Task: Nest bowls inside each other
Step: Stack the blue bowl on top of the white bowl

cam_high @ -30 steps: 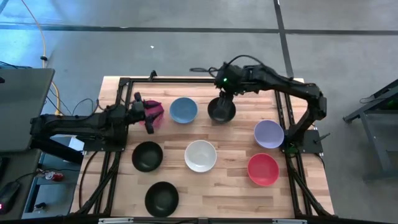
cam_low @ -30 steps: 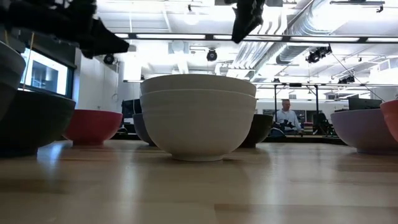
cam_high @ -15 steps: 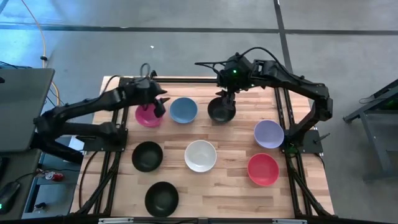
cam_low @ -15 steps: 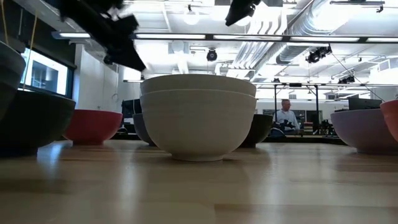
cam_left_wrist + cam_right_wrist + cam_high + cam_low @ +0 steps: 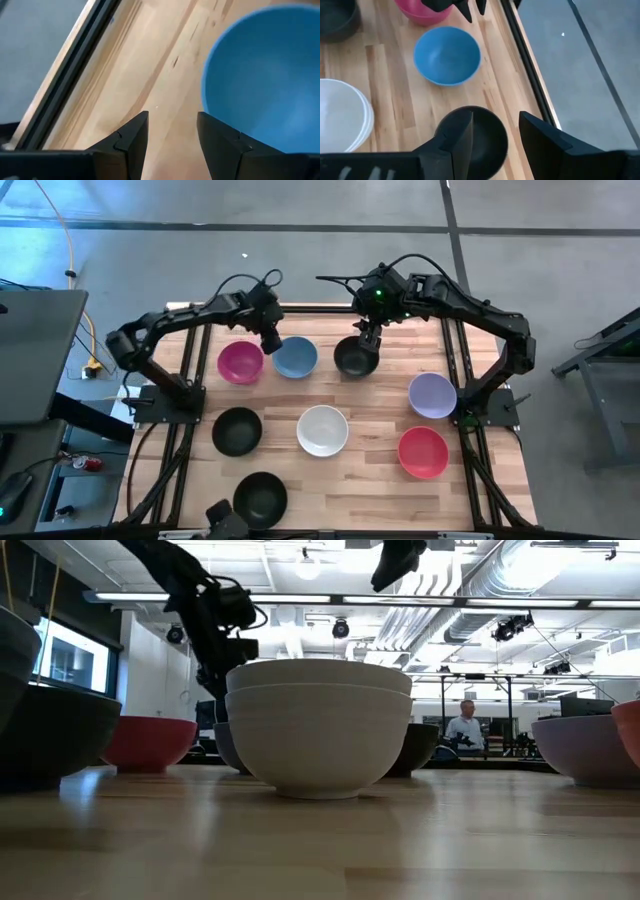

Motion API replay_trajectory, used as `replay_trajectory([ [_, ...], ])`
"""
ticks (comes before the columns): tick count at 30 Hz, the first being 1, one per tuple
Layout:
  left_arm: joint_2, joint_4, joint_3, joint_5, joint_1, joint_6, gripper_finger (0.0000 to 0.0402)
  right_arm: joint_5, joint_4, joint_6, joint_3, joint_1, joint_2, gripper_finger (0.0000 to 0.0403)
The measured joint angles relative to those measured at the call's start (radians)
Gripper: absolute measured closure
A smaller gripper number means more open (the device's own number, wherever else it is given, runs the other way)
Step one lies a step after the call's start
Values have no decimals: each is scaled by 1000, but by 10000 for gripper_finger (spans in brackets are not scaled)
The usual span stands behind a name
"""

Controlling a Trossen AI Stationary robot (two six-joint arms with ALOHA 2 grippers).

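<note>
My left gripper [image 5: 272, 340] hangs open, pointing down over bare wood [image 5: 172, 127], just beyond the far left rim of the blue bowl [image 5: 295, 357] and right of the magenta bowl [image 5: 241, 362]. My right gripper [image 5: 368, 330] stands open high above a black bowl [image 5: 475, 140], which sits on the table. Two white bowls [image 5: 318, 725], one nested in the other, stand mid-table. Two more black bowls [image 5: 237, 430] [image 5: 260, 500], a lavender bowl [image 5: 432, 395] and a red bowl [image 5: 423, 452] rest on their bases.
A black frame rail [image 5: 75, 75] runs along the table's far edge, close to both grippers. Bare wood lies between the bowls. A person [image 5: 462, 725] sits in the room far behind the table.
My left gripper has swung from over the magenta bowl toward the table's right and far edge, tipping to point more steeply down, and now hangs by the blue bowl's rim. The bowls have kept their places.
</note>
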Motion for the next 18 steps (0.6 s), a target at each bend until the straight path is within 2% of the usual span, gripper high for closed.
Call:
replay_trajectory([
  [5, 45, -13, 70, 85, 13, -21, 243, 2, 0, -9, 0, -3, 0, 251],
  [11, 108, -124, 159, 158, 12, -38, 242, 2, 0, -8, 0, -18, 0, 251],
  [18, 166, -178, 207, 162, 10, -46, 242, -1, 0, -5, 0, -18, 0, 251],
])
